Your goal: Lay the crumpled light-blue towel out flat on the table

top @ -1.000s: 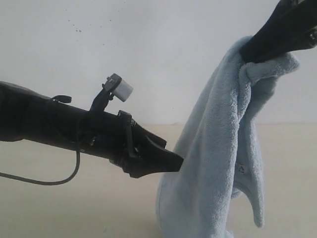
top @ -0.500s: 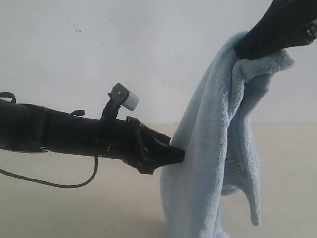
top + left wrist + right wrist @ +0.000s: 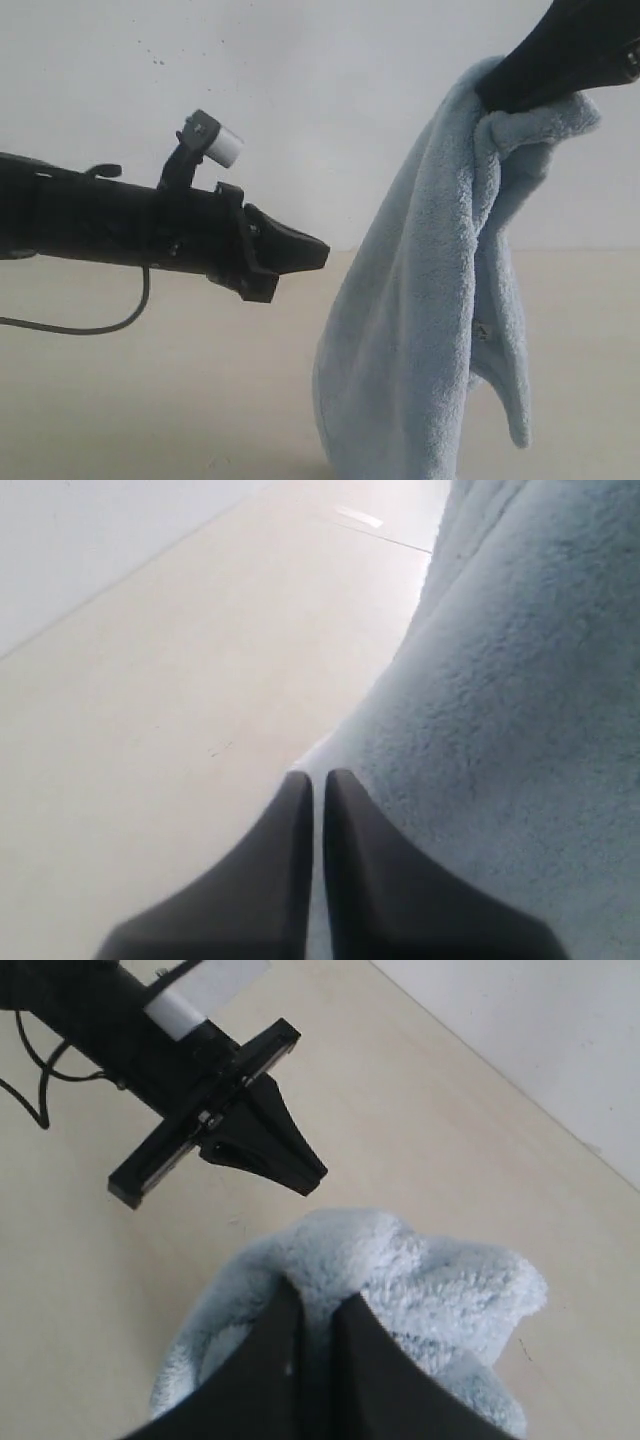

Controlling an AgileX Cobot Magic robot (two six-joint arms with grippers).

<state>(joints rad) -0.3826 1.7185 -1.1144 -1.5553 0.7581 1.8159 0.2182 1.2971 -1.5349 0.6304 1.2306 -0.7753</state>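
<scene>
**A:** Exterior view first. Where is the towel?

**B:** The towel (image 3: 420,330) hangs bunched on the right of the scene. The right gripper (image 3: 495,98) is clamped on a fold at its top. Its lower end drops toward the table (image 3: 150,400), and I cannot see whether it touches. The left gripper (image 3: 320,250) sits to its left, apart from the cloth, with its jaws together and nothing in them.

**A:** And the left wrist view?

**B:** Its fingers (image 3: 285,820) lie side by side with only a sliver between them and nothing held. Terry cloth sits just beside the tips.

**A:** The right wrist view?

**B:** Its fingers (image 3: 270,1345) pinch a fold of towel. The left gripper is clear of the cloth.

**A:** Which step is this?

**B:** I'd say the towel is lifted and needs a second hold. The left jaws must part, take a hanging edge or corner and close on it. Then the arms can draw apart and lay the towel flat.
</scene>
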